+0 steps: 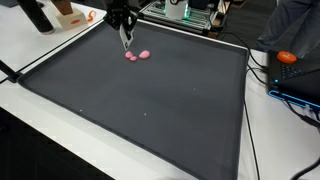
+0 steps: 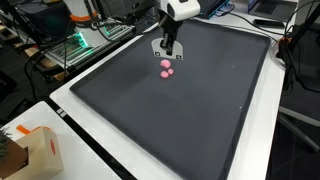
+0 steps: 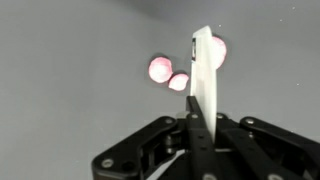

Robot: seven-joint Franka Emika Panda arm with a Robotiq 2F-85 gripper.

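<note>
- While working over the far part of the black mat [image 1: 150, 110], begin at the left of the wrist view: two pink pieces [image 3: 160, 68] touching each other, just left of the white strip [image 3: 203, 70], with a third half hidden behind its right edge.
- Next, the gripper [image 3: 200, 128]: clenched on the white strip, jaws pressed to its lower end, strip standing straight out from between them.
- In an exterior view, strip tip low beside the pieces [image 2: 166, 69]; impossible to tell whether touching them or the mat.
- Hold the clamp firm: probably easy for so thin a strip to swivel under sideways load.
- Move slowly and low, flat face square to the pieces; small and rounded, so likely to roll or scatter.
- Watch the hidden right piece, easily missed behind the strip.
- Far right, off the mat: an orange object [image 1: 288, 57], well apart, no obstacle.
</note>
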